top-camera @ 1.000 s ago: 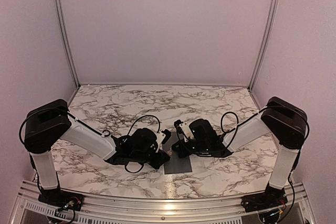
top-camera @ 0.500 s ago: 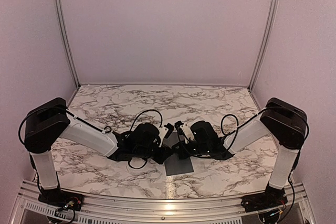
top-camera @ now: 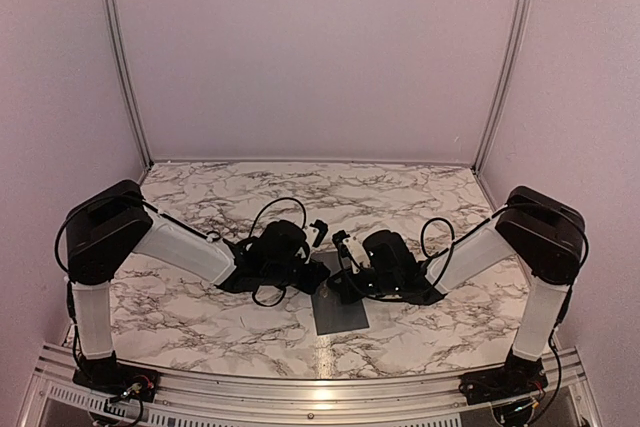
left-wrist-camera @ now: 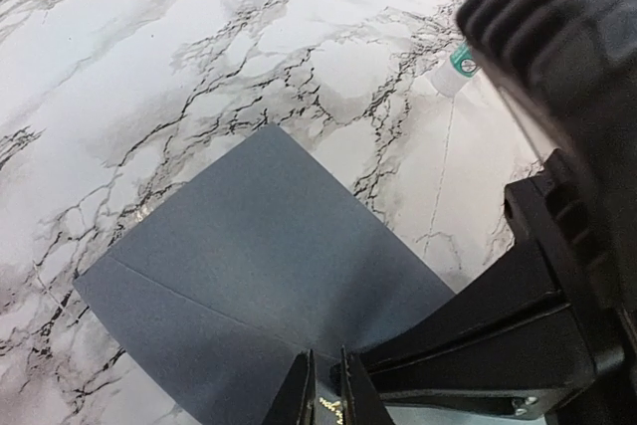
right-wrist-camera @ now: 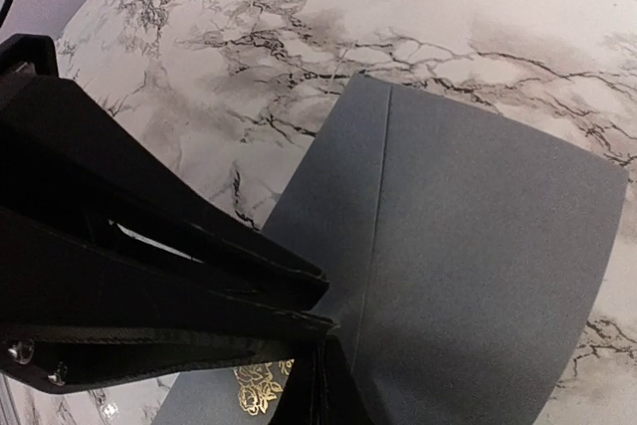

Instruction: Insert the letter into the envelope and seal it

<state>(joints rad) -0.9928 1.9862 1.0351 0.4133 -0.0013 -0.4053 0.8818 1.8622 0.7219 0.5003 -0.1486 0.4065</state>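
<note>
The dark grey envelope (top-camera: pixel 340 313) lies flat on the marble table between the two arms. It fills the left wrist view (left-wrist-camera: pixel 249 276) and the right wrist view (right-wrist-camera: pixel 478 266), with a straight crease across it and a small gold rose print (right-wrist-camera: pixel 257 387) near the fingers. My left gripper (top-camera: pixel 316 263) (left-wrist-camera: pixel 325 397) hovers low over the envelope's far end, its jaws almost together and empty. My right gripper (top-camera: pixel 336 283) (right-wrist-camera: pixel 323 385) is shut, its tip down on the envelope beside the crease. The two grippers nearly touch. The cream letter is not visible.
A small white-and-green tube (left-wrist-camera: pixel 456 67) lies on the marble table (top-camera: pixel 400 192) beyond the envelope. Lilac walls with metal rails (top-camera: pixel 125 57) close in the back and sides. A metal frame runs along the front edge (top-camera: pixel 320 392).
My left arm has swung away from the front edge, carrying its gripper from the envelope's left side to its far end. My right gripper has barely moved and stays on the envelope.
</note>
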